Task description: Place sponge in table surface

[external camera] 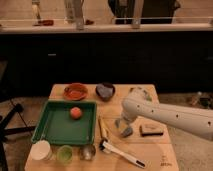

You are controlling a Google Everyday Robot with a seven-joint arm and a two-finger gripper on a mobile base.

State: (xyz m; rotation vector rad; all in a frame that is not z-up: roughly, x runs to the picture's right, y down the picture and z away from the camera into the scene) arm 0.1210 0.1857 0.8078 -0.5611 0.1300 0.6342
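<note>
Pincer [123, 127] at sponge [125, 131], right of tray [50, 131].
</note>
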